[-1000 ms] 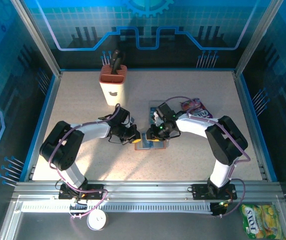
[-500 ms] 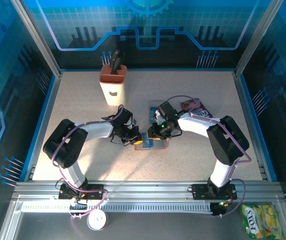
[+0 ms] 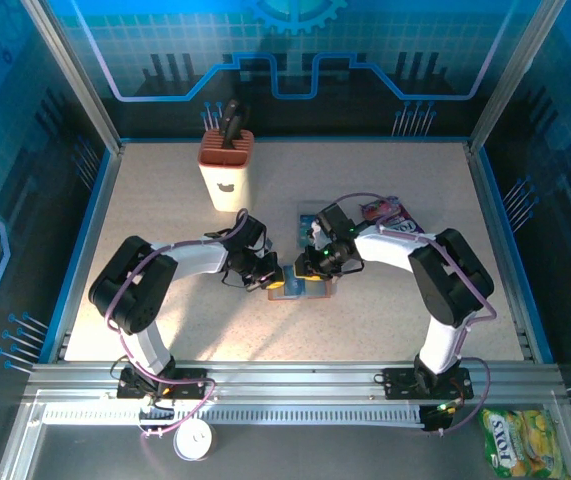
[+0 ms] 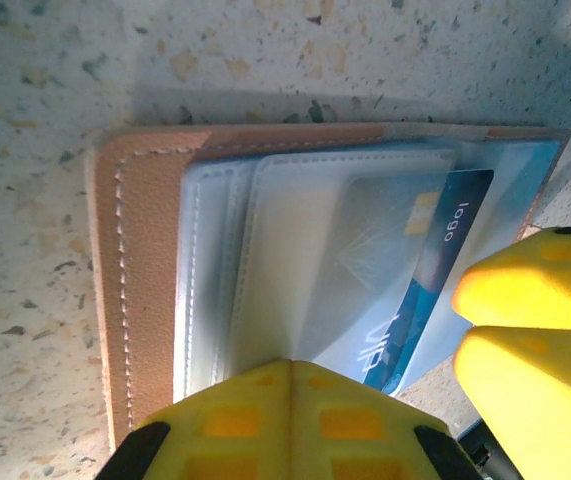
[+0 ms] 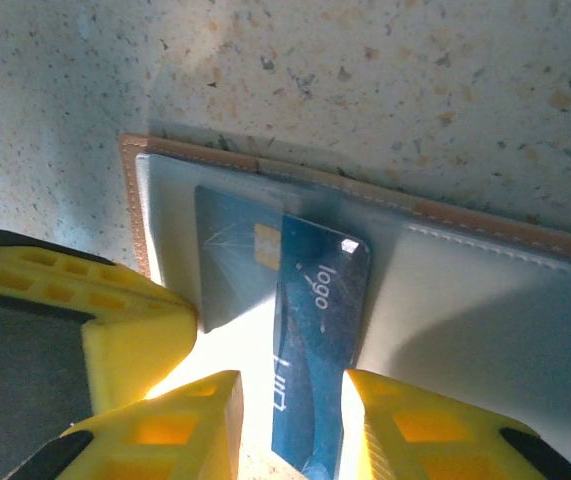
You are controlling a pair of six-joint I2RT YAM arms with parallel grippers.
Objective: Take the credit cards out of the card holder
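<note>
Top view, desk: a pale speckled desk (image 3: 165, 330) inside blue walls.
Top view, card holder: the card holder (image 3: 303, 291) lies open near the desk's middle, a little toward the near edge. Its long axis runs left to right, roughly along that edge.
Top view, left fingers: the left fingers (image 3: 273, 277) are at the holder's left end.
Top view, right fingers: the right fingers (image 3: 311, 268) are over the holder from its far side.
Top view, other things: a cream block with dark handles (image 3: 225, 168) stands toward the far left corner. A purple packet (image 3: 389, 212) lies toward the far edge, right of the holder.
Left wrist, card holder: a brown stitched border (image 4: 140, 300) with blue-grey pockets layered beside it.
Left wrist, credit card: the credit card (image 4: 447, 245) is a dark teal strip printed "logo". Its long axis slants across the pockets' open side.
Left wrist, left fingers: closed together (image 4: 290, 420), with their tips over the pockets' edge.
Right wrist, credit card: the card's (image 5: 317, 330) long axis points from the pockets out between the right fingers. Its inner end carries a gold chip.
Right wrist, right fingers: a narrow gap (image 5: 420, 440) with the card inside it. One finger is against the card and light shows beside the other. I cannot tell whether they clamp it.
</note>
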